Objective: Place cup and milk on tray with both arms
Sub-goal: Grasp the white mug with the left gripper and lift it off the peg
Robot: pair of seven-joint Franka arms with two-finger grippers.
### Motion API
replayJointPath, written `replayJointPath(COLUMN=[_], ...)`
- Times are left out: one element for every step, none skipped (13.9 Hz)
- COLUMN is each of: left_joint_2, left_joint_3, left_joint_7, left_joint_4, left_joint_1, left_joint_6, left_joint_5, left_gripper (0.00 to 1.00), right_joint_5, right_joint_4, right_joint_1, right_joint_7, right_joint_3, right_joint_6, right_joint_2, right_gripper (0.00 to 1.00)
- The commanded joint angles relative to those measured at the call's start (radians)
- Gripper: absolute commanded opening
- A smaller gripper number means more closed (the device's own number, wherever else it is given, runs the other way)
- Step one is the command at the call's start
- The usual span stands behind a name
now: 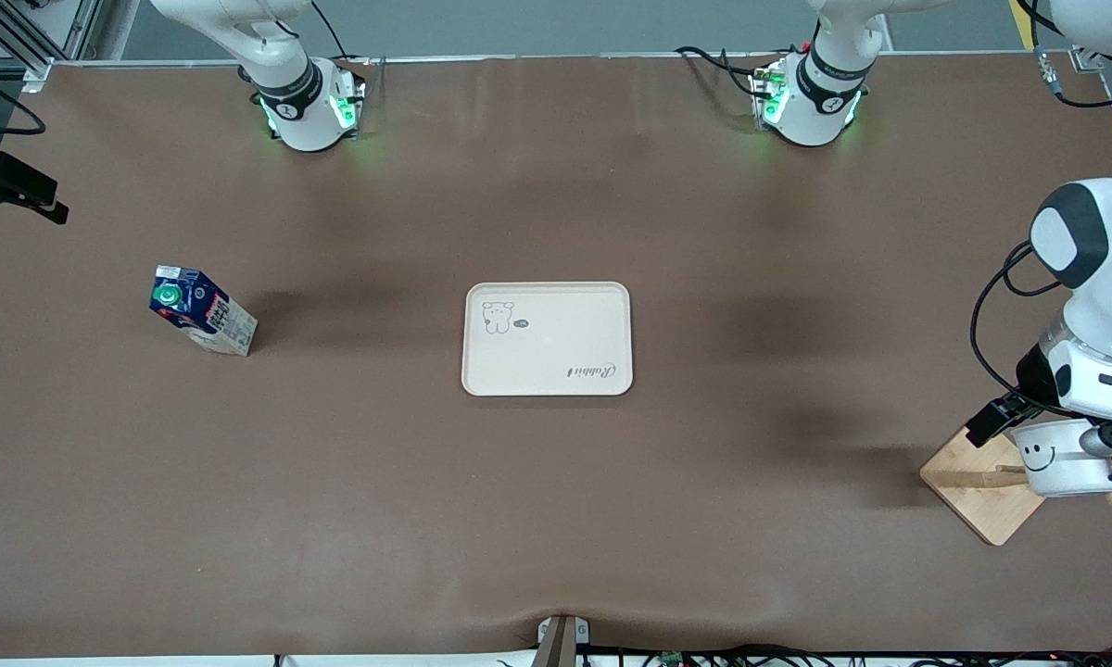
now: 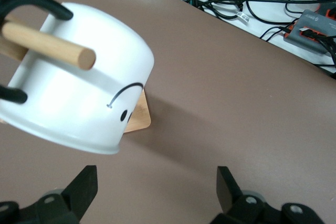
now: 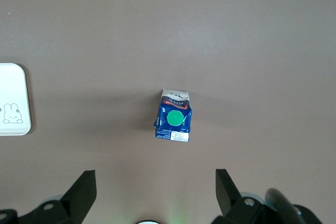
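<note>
The small blue-and-white gable-top milk carton [image 1: 202, 321] with a green cap stood on the brown desk [image 1: 556, 482], well apart from the flat cream rectangular tray [image 1: 547, 339], toward the right arm's end; the right gripper [image 3: 152, 192] hung over it, fingers spread. Toward the left arm's end, the white enamel smiley mug [image 1: 1062, 457] hung on a wooden rack's [image 1: 982, 486] peg [image 2: 50, 44], the left gripper [image 2: 155, 190] beside it with fingers spread, touching nothing.

Tray [image 1: 548, 339] mid-worktop, milk [image 1: 202, 309] standing toward right arm's end, cup [image 1: 1062, 457] hung on wooden rack [image 1: 979, 491] at left arm's end, left gripper [image 1: 1047, 431] at cup.
</note>
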Motion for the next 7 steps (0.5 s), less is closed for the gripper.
replayJointPath(left_joint_2=[-0.047, -0.047, -0.047, -0.047, -0.050, -0.050, -0.050], left_joint_3=[-0.002, -0.004, -0.004, -0.002, -0.002, -0.002, -0.004], left_joint_7=[-0.035, -0.054, -0.081, -0.103, -0.123, -0.144, -0.164], left_joint_4=[-0.058, -0.061, -0.062, -0.060, -0.060, -0.062, -0.065], left_joint_1=[0.022, 0.027, 0.027, 0.027, 0.030, 0.030, 0.030], left_joint_6=[0.015, 0.020, 0.021, 0.026, 0.036, 0.049, 0.071], left_joint_5=[0.064, 0.081, 0.089, 0.101, 0.110, 0.117, 0.118], left_gripper=[1.00, 1.00, 1.00, 1.00, 1.00, 1.00, 1.00], right_joint_5=[0.001, 0.001, 0.001, 0.001, 0.001, 0.001, 0.001], right_joint_4=[0.025, 0.025, 0.025, 0.025, 0.025, 0.025, 0.025], right_joint_1=[-0.005, -0.006, -0.006, -0.006, -0.006, -0.006, -0.006], right_joint_7=[0.007, 0.007, 0.007, 0.007, 0.007, 0.007, 0.007], right_joint_3=[0.002, 0.002, 0.002, 0.002, 0.002, 0.002, 0.002], right_joint_6=[-0.012, -0.012, -0.012, -0.012, -0.012, -0.012, -0.012], right_joint_2=[0.013, 0.013, 0.013, 0.013, 0.013, 0.013, 0.013], right_gripper=[1.00, 1.00, 1.00, 1.00, 1.00, 1.00, 1.00])
